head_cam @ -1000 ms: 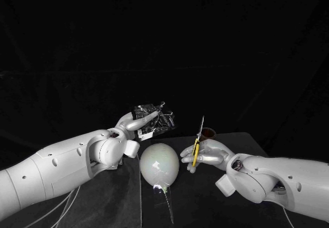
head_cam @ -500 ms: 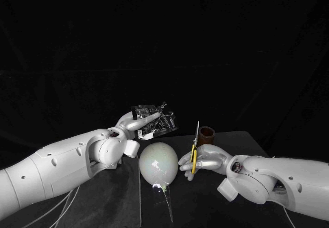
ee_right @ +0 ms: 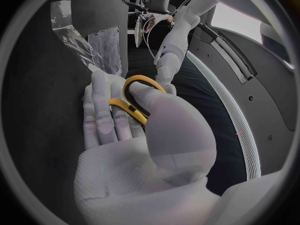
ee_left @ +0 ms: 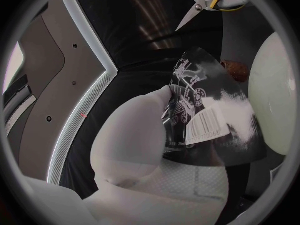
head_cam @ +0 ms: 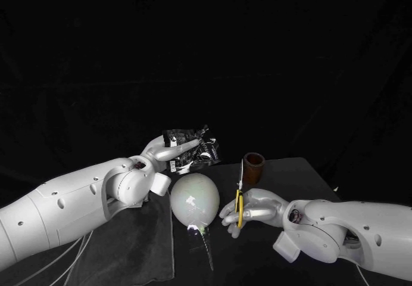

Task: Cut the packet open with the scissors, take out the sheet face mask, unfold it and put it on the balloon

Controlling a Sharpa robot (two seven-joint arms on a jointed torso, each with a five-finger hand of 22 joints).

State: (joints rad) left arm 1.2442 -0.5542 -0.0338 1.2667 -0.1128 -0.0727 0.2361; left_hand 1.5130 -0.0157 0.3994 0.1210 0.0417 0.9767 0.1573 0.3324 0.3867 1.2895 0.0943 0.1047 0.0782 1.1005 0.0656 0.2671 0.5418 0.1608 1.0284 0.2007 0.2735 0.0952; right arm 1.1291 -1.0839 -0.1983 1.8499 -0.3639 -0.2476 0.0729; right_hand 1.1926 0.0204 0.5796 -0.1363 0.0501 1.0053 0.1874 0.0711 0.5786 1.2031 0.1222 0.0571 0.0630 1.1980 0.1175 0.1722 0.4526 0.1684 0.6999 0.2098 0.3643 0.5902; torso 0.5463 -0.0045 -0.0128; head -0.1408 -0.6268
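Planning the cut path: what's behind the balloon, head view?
Past the balloon, the left hand holds the packet up in the air; a brown cylinder stands further right. The table directly behind the balloon is hidden by it.

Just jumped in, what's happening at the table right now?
The left hand holds the packet up in the air. The right hand grips the scissors, blades pointing up, apart from the packet, which looks unopened. The balloon lies on the table between the two arms.
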